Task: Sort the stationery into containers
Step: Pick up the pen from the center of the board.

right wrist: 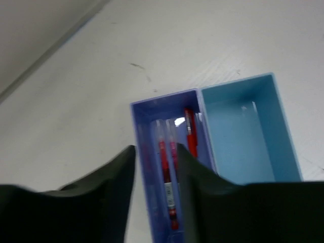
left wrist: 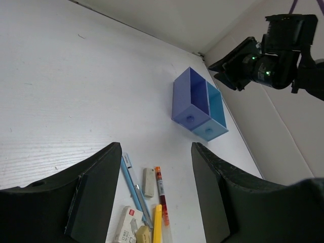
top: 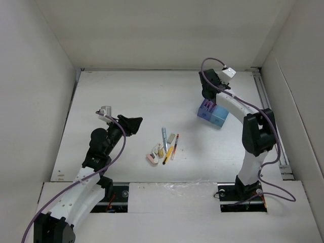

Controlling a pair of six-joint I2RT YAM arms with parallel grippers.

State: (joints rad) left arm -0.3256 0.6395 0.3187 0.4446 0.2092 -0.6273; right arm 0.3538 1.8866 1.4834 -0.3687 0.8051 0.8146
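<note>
The loose stationery lies in a small pile at mid-table: a blue-grey pen, a red pen, a yellow pen, a grey eraser and a sleeved white eraser. My left gripper hovers to the left of the pile, open and holding nothing. The containers stand at the back right. My right gripper hangs open just above the purple compartment, where red pens lie loose. The light blue compartment holds nothing I can see.
White walls enclose the table on the left, back and right. A metal rail runs along the right edge. A pink eraser sits at the pile's near-left end. The right arm looms beyond the containers in the left wrist view.
</note>
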